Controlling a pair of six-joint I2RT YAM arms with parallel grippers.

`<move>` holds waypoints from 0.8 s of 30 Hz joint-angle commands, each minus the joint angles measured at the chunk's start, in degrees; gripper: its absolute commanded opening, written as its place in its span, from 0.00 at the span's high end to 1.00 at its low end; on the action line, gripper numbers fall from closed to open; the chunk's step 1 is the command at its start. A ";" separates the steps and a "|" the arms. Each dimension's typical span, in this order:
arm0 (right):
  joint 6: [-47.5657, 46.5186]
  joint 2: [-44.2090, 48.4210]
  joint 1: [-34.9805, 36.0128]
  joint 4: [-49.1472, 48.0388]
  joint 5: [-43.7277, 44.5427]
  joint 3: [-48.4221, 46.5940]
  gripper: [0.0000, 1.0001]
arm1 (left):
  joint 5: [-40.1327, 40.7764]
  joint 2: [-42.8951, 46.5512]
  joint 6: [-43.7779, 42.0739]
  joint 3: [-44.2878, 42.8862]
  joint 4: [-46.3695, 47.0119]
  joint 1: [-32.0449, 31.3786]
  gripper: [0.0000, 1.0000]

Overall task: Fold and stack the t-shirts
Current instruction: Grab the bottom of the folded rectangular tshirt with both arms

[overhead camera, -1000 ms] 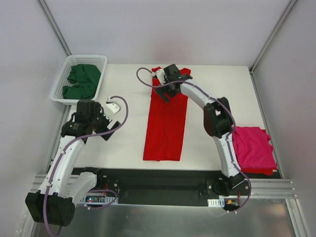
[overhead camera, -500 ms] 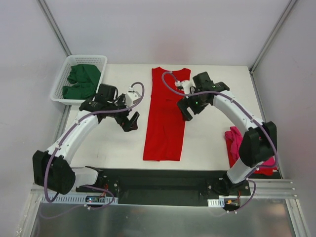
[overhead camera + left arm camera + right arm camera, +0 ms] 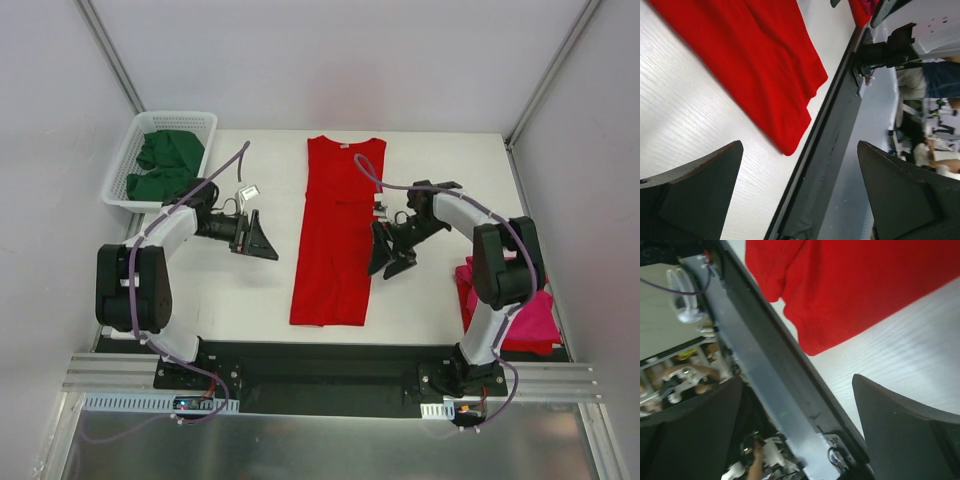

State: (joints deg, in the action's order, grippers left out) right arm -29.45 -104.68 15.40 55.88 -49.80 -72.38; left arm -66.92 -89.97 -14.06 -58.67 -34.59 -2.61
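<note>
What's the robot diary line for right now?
red t-shirt: narrow strip | left end effector: open, left of it | right end effector: open, by its right edge

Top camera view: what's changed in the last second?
The right pincer left the collar of the long red t-shirt and came nearer, beside its right edge. The left pincer swung right toward its left edge. Both open, holding nothing. The red shirt, the dark green shirts in the white lattice basket and the magenta-pink shirt stayed put.
</note>
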 commanded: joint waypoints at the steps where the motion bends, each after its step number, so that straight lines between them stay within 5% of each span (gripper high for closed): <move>1: -12.26 -7.53 -0.28 12.56 -13.03 -1.71 0.04 | -8.06 -2.75 -0.70 2.78 -2.32 0.06 0.01; 3: -22.51 -11.83 -0.19 21.44 -14.96 -2.15 0.04 | -7.70 -5.03 -4.73 1.99 -6.53 -0.02 0.01; 6: -25.23 -12.83 -0.28 23.15 -14.89 1.43 0.04 | -8.76 -8.54 -8.95 1.55 -11.54 -0.11 0.01; 10: -18.31 -9.42 -0.55 15.25 -13.32 3.63 0.04 | -9.55 -13.29 -15.28 -1.88 -19.45 -0.11 0.01; 14: -8.70 0.51 0.33 -3.44 -7.51 11.10 0.04 | -12.97 -12.77 -15.73 1.27 -19.73 -0.11 0.01; 24: 1.76 20.21 4.90 -21.32 -2.76 24.20 0.04 | -7.98 5.38 6.82 16.29 6.07 -4.85 0.01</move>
State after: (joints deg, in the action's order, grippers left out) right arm -32.71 -91.26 18.52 43.51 -55.20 -51.24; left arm -75.99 -94.98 -17.76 -47.55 -41.91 -4.19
